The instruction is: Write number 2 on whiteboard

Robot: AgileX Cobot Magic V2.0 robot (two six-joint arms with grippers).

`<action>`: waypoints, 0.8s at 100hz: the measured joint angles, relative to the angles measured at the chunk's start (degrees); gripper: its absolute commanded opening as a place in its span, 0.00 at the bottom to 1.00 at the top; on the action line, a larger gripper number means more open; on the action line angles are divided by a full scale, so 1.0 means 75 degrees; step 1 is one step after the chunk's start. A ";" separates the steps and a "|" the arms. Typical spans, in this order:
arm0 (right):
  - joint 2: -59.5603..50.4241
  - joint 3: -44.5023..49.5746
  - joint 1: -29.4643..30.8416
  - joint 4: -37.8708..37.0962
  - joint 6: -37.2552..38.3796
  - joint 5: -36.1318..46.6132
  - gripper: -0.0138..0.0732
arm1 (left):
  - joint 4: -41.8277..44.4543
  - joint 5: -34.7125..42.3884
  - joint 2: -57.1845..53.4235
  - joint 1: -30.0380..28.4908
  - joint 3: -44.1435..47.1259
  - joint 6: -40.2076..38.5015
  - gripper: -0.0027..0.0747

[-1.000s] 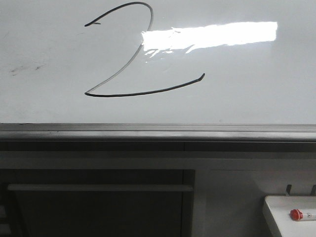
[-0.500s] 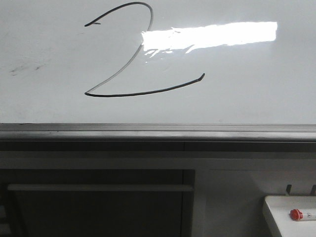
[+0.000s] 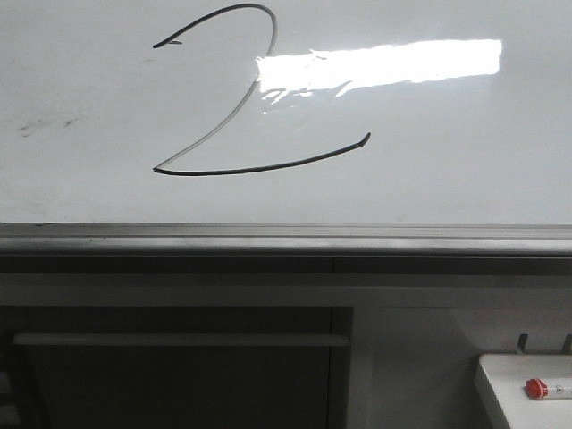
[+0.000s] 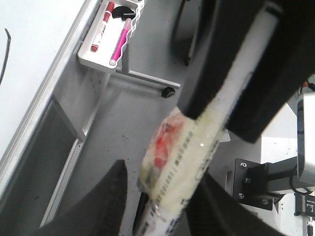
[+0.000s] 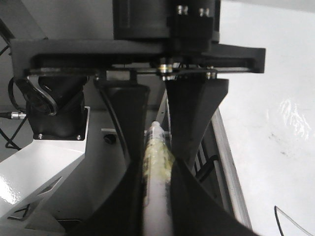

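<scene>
The number 2 (image 3: 234,98) sits finished on the whiteboard (image 3: 447,161), toward 11 o'clock in the front view — writing looks done. Right gripper (image 5: 156,162) fingers clamp a tape-wrapped marker (image 5: 156,167); left gripper (image 4: 197,123) is on the same one (image 4: 182,152). Next — probably parking it.

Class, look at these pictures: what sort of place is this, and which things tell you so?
Probably a classroom or lab set up for a writing robot. Clues: a whiteboard bearing a hand-drawn number 2, a small tray holding a red-capped marker, and both arms' fingers on a single marker.
</scene>
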State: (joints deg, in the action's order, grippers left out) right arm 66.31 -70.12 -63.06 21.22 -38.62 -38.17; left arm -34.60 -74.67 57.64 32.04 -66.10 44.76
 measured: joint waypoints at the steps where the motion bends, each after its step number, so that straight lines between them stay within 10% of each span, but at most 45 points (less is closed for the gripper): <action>1: 0.0000 0.0000 0.0000 0.0014 0.0000 -0.0014 0.08 | 0.0000 0.0000 0.0000 0.0000 0.0000 0.0000 0.35; 22: 0.0029 0.0000 0.0000 0.0047 0.0023 -0.0010 0.08 | 0.0013 -0.0043 0.0000 0.0000 0.0000 0.0000 0.32; 51: 0.0048 0.0000 0.0000 0.0127 0.0023 -0.0047 0.08 | -0.0002 -0.0201 0.0000 0.0018 0.0000 0.0321 0.01; 80: 0.0048 0.0000 0.0000 0.0179 -0.0005 -0.0078 0.08 | -0.0002 -0.0238 0.0000 0.0032 0.0000 0.0543 0.01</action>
State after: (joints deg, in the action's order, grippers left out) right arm 66.67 -70.12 -63.06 22.56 -38.66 -38.75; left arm -34.61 -76.45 57.64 32.28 -66.10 48.83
